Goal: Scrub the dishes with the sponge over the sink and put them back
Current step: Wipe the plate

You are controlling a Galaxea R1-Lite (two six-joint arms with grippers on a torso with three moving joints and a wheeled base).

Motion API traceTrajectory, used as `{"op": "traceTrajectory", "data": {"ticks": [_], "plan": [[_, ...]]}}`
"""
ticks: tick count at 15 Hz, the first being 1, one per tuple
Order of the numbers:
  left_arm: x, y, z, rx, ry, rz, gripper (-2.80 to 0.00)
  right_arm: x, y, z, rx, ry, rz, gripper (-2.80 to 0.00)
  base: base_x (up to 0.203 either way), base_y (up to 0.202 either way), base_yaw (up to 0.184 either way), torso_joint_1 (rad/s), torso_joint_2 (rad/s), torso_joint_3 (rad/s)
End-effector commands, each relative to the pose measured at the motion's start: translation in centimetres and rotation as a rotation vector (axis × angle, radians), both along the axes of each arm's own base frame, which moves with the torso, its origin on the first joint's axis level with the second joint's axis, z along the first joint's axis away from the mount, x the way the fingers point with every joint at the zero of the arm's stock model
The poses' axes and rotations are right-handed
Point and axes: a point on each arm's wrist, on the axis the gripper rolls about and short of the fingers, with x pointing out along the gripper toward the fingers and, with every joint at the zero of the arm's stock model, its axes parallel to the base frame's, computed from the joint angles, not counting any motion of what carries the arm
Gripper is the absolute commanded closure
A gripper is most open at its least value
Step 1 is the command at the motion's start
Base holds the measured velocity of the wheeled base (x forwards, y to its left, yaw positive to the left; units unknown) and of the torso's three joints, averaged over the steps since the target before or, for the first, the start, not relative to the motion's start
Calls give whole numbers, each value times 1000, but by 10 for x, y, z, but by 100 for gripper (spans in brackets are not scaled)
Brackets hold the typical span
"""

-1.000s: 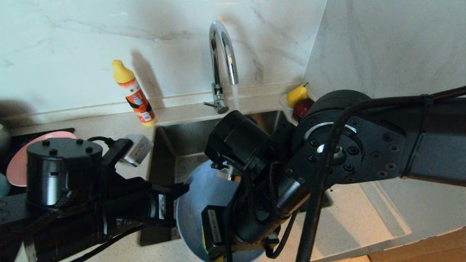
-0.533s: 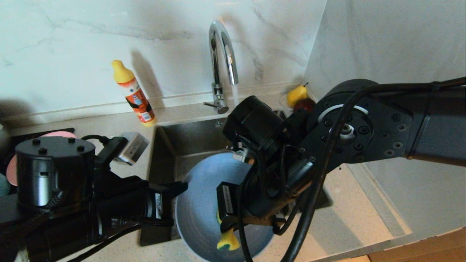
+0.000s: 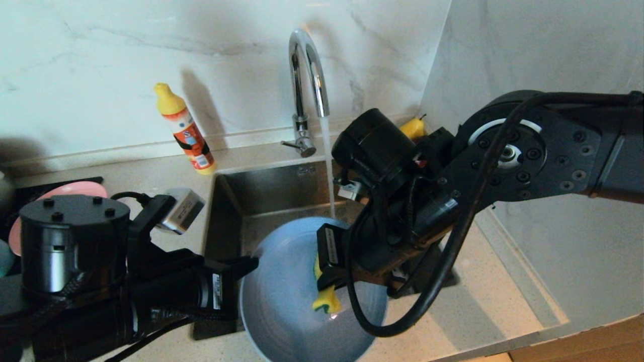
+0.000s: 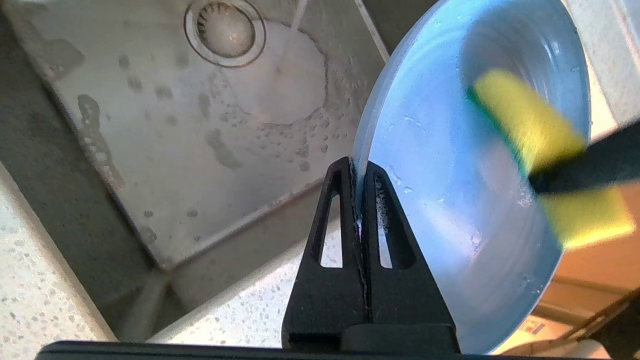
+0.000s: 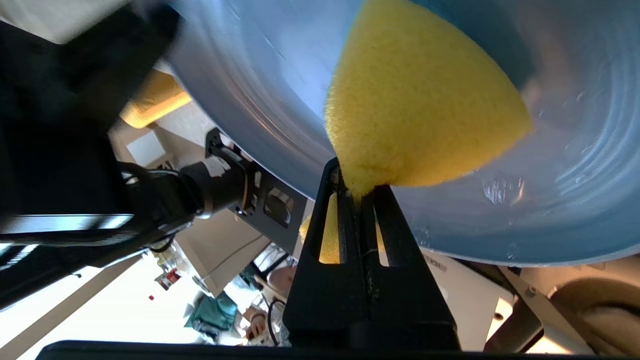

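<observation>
- Light-blue plate point(image 3: 287, 301), lower centre of the head view, over the sink point(image 3: 261, 196): our left gripper point(image 4: 359, 167) pinches its rim.
- Sponge point(image 3: 326, 297): clamped in our right gripper point(image 5: 356, 186), pressed on the plate.
- Risk: hard scrubbing could, we judge, lever the wet rim loose.

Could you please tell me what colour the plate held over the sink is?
Light blue: the round matte plate shows best in the left wrist view.

Light-blue plate point(image 3: 287, 301) tilted over sink point(image 3: 261, 196), yellow sponge point(image 3: 326, 297) touching

Sponge point(image 3: 326, 296) on plate point(image 3: 287, 311), over sink point(image 3: 261, 196).
</observation>
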Motion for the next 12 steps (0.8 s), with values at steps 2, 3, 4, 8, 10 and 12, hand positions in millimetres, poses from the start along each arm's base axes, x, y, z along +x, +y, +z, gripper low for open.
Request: {"op": "traceTrajectory", "data": {"ticks": [2, 3, 4, 8, 10, 12], "plan": [[-6, -4, -6, 11, 15, -30, 0, 2, -1, 7, 46, -37, -7, 0, 0, 0, 0, 0, 0, 0], [-6, -4, -6, 12, 17, -31, 0, 4, 1, 7, 57, -49, -4, 0, 0, 0, 0, 0, 0, 0], [-6, -4, -6, 11, 16, -29, 0, 5, 4, 5, 60, -55, 2, 0, 0, 0, 0, 0, 0, 0], [-7, -4, -4, 1, 10, -28, 0, 1, 25, -13, 32, -30, 47, 0, 0, 0, 0, 0, 0, 0], [-6, -4, -2, -5, 6, -26, 0, -2, 33, -23, 12, -12, 66, 0, 0, 0, 0, 0, 0, 0], [-5, -5, 0, -13, -1, -24, 0, -7, 41, -29, -4, 1, 90, 0, 0, 0, 0, 0, 0, 0]]}}
